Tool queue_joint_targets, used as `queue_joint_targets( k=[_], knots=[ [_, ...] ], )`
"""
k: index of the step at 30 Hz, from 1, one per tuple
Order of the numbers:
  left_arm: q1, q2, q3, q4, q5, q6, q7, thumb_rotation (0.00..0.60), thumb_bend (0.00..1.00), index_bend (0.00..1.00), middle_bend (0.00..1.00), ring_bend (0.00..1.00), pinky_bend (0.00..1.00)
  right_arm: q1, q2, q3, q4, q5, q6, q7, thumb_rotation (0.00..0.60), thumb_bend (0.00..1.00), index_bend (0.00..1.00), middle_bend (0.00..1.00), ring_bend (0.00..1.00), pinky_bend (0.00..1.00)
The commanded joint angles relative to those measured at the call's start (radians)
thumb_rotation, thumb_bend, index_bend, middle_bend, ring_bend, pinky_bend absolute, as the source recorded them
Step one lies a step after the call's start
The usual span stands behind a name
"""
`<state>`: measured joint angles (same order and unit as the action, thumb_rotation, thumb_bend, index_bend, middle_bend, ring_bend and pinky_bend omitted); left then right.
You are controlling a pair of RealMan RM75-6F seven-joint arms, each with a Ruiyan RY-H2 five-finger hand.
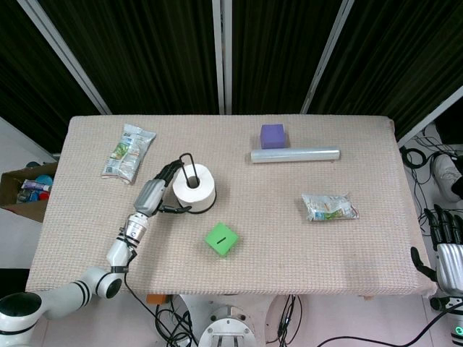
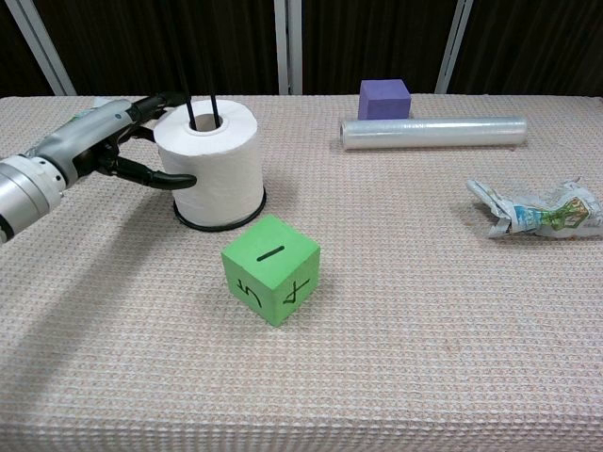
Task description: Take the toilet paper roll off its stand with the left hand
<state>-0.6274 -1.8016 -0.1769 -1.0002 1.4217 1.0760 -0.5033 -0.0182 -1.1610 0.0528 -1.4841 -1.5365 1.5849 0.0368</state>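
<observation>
A white toilet paper roll point(image 1: 194, 186) point(image 2: 209, 155) stands upright on its black wire stand point(image 2: 220, 223), whose thin loop point(image 1: 188, 160) rises through the core. My left hand point(image 1: 153, 192) point(image 2: 105, 139) comes in from the roll's left and is open around it. The fingers point(image 2: 155, 102) curl round the far upper side, and the thumb point(image 2: 170, 179) is spread along the near side. The roll sits low on the stand's round base. My right hand point(image 1: 446, 244) hangs off the table's right edge, holding nothing, fingers apart.
A green cube point(image 1: 221, 238) point(image 2: 270, 268) lies just in front of the stand. At the back are a purple block point(image 1: 273, 135) point(image 2: 384, 98) and a clear film roll point(image 1: 295, 155) point(image 2: 433, 133). Snack packets lie at the back left point(image 1: 128, 152) and right point(image 1: 329, 207) point(image 2: 533, 209).
</observation>
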Motion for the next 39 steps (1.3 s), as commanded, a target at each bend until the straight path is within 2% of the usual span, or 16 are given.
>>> queue_joint_targets(
  k=[1, 18, 19, 22, 23, 26, 29, 33, 39],
  knots=[
    [-0.004, -0.005, 0.000, 0.004, 0.001, 0.000, -0.005, 0.452, 0.01, 0.00, 0.00, 0.00, 0.17, 0.000, 0.002, 0.001, 0.000, 0.001, 0.000, 0.002, 0.600, 0.33, 0.00, 0.00, 0.00, 0.00],
    [-0.053, -0.049, -0.034, 0.016, -0.023, -0.039, -0.107, 0.450, 0.01, 0.00, 0.00, 0.00, 0.17, -0.001, 0.006, 0.006, 0.019, 0.018, -0.008, 0.031, 0.600, 0.34, 0.00, 0.00, 0.00, 0.00],
    [-0.056, -0.052, -0.036, 0.019, -0.025, -0.042, -0.116, 0.461, 0.02, 0.00, 0.00, 0.00, 0.17, -0.001, 0.006, 0.007, 0.019, 0.018, -0.008, 0.032, 0.600, 0.34, 0.00, 0.00, 0.00, 0.00],
    [-0.064, -0.057, -0.032, 0.035, -0.018, -0.049, -0.137, 0.568, 0.01, 0.00, 0.03, 0.00, 0.17, -0.001, 0.008, 0.007, 0.019, 0.020, -0.011, 0.034, 0.600, 0.34, 0.00, 0.00, 0.00, 0.00],
    [-0.066, -0.058, -0.031, 0.037, -0.018, -0.055, -0.146, 0.598, 0.02, 0.00, 0.04, 0.00, 0.17, -0.001, 0.008, 0.007, 0.019, 0.021, -0.011, 0.034, 0.600, 0.34, 0.00, 0.00, 0.00, 0.00],
    [-0.070, -0.058, -0.032, 0.041, -0.026, -0.069, -0.165, 0.600, 0.04, 0.00, 0.10, 0.01, 0.17, -0.001, 0.010, 0.008, 0.020, 0.023, -0.013, 0.036, 0.600, 0.34, 0.00, 0.00, 0.00, 0.00],
    [-0.068, -0.064, -0.043, 0.042, -0.035, -0.060, -0.179, 0.600, 0.08, 0.00, 0.18, 0.09, 0.18, 0.000, 0.011, 0.009, 0.019, 0.024, -0.013, 0.036, 0.600, 0.34, 0.00, 0.00, 0.00, 0.00],
    [-0.062, -0.072, -0.073, 0.029, -0.056, -0.029, -0.203, 0.600, 0.14, 0.10, 0.30, 0.21, 0.21, 0.001, 0.011, 0.009, 0.018, 0.026, -0.018, 0.034, 0.600, 0.34, 0.00, 0.00, 0.00, 0.00],
    [-0.049, -0.041, -0.089, -0.030, -0.050, 0.017, -0.206, 0.600, 0.19, 0.18, 0.41, 0.29, 0.24, 0.002, 0.012, 0.008, 0.016, 0.026, -0.020, 0.031, 0.600, 0.34, 0.00, 0.00, 0.00, 0.00]
  ],
)
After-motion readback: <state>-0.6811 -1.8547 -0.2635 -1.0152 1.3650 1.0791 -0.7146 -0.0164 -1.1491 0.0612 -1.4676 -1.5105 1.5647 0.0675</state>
